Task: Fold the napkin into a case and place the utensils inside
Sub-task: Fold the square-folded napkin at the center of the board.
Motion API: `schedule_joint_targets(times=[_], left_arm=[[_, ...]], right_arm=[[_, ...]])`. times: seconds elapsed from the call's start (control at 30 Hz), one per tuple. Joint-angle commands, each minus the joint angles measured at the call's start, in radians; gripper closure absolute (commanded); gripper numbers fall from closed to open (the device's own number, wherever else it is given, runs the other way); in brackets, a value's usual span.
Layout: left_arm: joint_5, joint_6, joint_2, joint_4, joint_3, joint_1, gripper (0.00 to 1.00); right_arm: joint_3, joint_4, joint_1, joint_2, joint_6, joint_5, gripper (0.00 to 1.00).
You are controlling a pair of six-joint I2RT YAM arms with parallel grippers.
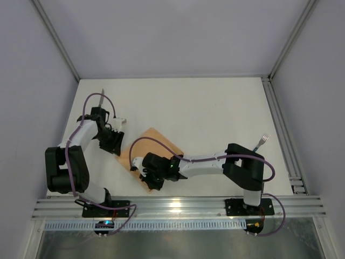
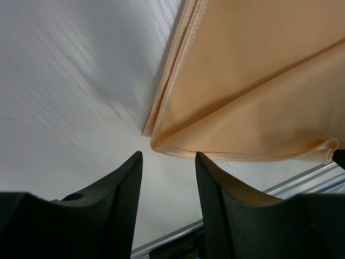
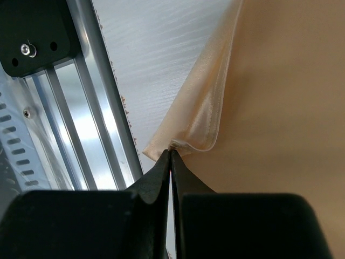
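Observation:
The peach-orange napkin (image 1: 156, 143) lies folded in layers on the table between the arms. My right gripper (image 1: 146, 179) is shut on its near corner (image 3: 178, 141), next to the front rail. My left gripper (image 1: 115, 144) is open, and the napkin's left corner (image 2: 161, 141) lies just ahead of its fingertips (image 2: 136, 162) without touching them. The fork (image 1: 263, 140) shows its silver tines by the right arm's elbow; its handle is mostly hidden. A slim silver tip (image 1: 102, 93), probably the knife, pokes out behind the left arm. No finished case shows.
The aluminium rail (image 1: 178, 205) runs along the table's near edge, close under the right gripper (image 3: 81, 108). A frame rail (image 1: 285, 135) borders the right side. Purple cables loop over both arms.

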Motion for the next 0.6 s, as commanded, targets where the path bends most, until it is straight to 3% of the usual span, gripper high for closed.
schedule_joint_targets(times=[0.0,0.43,0.5,0.57], left_arm=[[0.005,0.008,0.003,0.023,-0.002,0.007,0.54],[0.014,0.006,0.005,0.020,0.001,0.007,0.54],[0.014,0.008,0.003,0.020,0.001,0.007,0.54],[0.017,0.008,0.002,0.020,0.001,0.007,0.54]], right_arm=[[-0.010,0.014,0.016,-0.060,0.019,-0.016,0.96],[0.016,0.022,0.036,-0.045,0.043,-0.002,0.95],[0.018,0.031,0.036,-0.042,0.049,-0.014,0.91],[0.021,0.037,0.036,-0.042,0.052,-0.022,0.78]])
